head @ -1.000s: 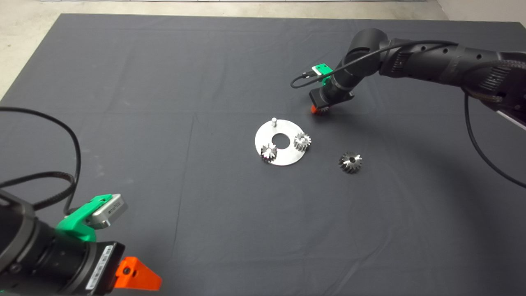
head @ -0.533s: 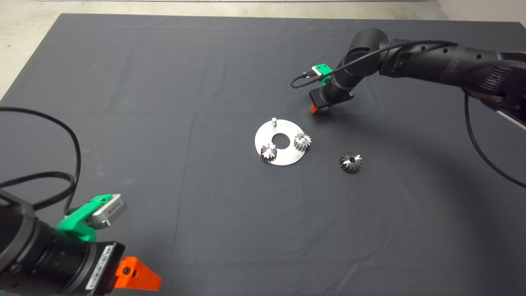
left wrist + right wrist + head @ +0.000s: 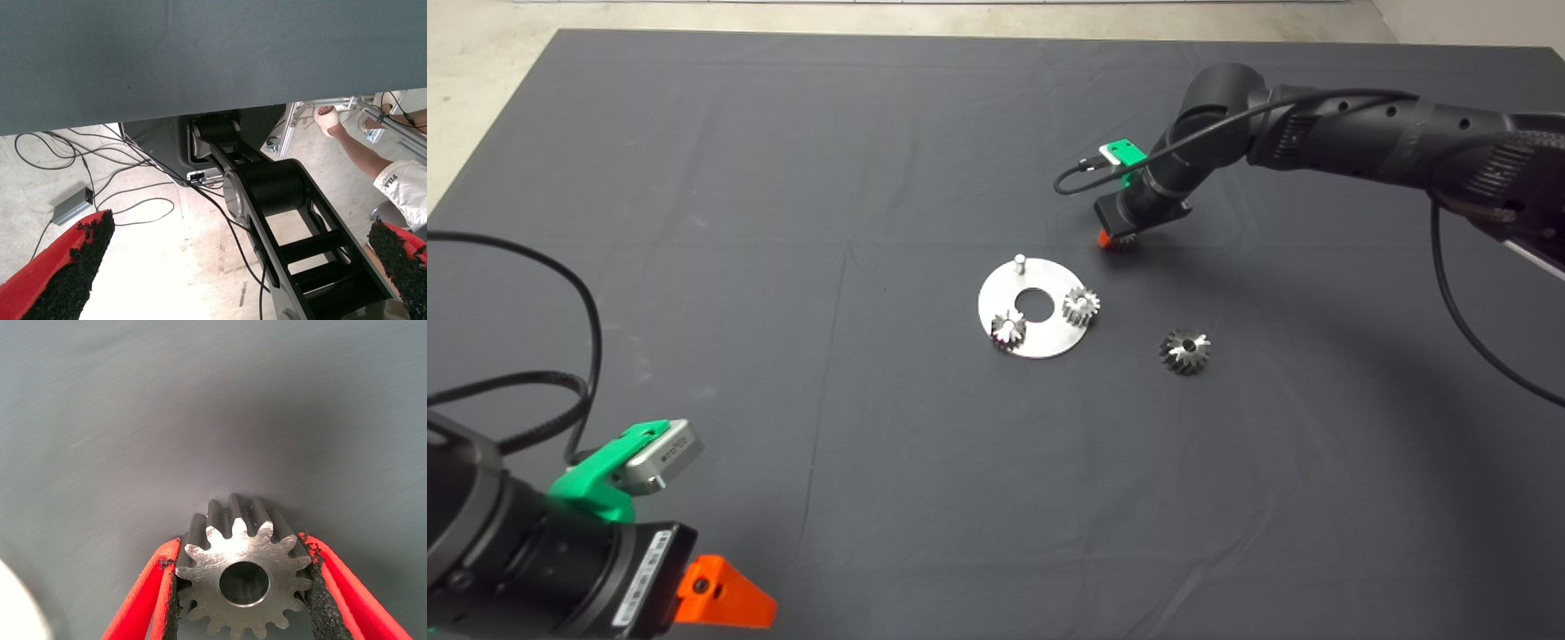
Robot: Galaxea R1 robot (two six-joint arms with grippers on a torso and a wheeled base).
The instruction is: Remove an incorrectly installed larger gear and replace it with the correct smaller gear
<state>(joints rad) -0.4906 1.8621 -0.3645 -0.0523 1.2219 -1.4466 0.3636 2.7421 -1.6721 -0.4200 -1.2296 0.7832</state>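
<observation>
Right gripper [image 3: 240, 587] squeezing the smaller gear [image 3: 241, 577] just above the mat [image 3: 783, 178], at 1 o'clock from the round plate [image 3: 1040, 342], larger gear [image 3: 1185, 349] lying at 4 o'clock from the plate, left gripper [image 3: 233, 267] spread wide, parked at the lower left.

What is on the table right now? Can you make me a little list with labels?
right gripper: shut on the smaller gear, just above the mat beyond the plate
left gripper: open, parked at the mat's near left corner
larger gear: lying on the mat, right of the plate
round plate: silver, hole in the middle
gears on plate: two bright small gears
peg: bare, at the plate's far edge
</observation>
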